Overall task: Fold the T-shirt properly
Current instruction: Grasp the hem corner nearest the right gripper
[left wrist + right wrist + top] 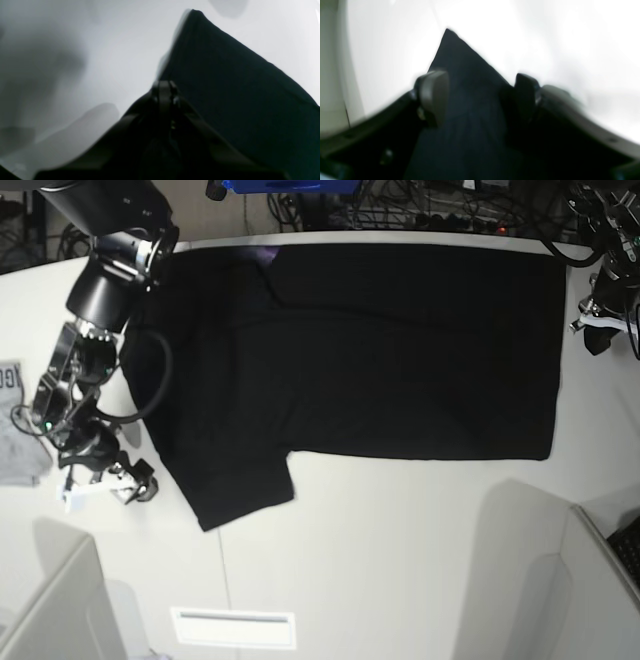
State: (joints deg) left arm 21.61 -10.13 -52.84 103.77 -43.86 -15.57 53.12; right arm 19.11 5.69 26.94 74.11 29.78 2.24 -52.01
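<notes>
The T-shirt (380, 345) lies spread across the far half of the white tabletop (400, 560), one sleeve (240, 485) flopped toward the near edge and a long straight edge running along its near side.

The right hand (125, 480) is moving above the tabletop just beside that sleeve. Its wrist view shows the fingers (433, 96) standing apart, with a pointed corner of the T-shirt (470, 105) running up between them — not yet pinched.

The left hand (600, 330) is just off the T-shirt's opposite end. In its wrist view the left hand (165, 93) has its tips drawn together beside the dark cloth (237, 95); blur and black-on-black hide whether any fabric is caught, so I cannot tell if it holds anything.

The step in hand looks like taking hold of the sleeve end for a first fold. To do it well, the right hand should settle low enough to catch the whole corner, close fully before lifting, then carry the sleeve in over the body without dragging the rest. A small light-grey garment (18, 430) lies beyond the right hand, away from the T-shirt — leave it be.
</notes>
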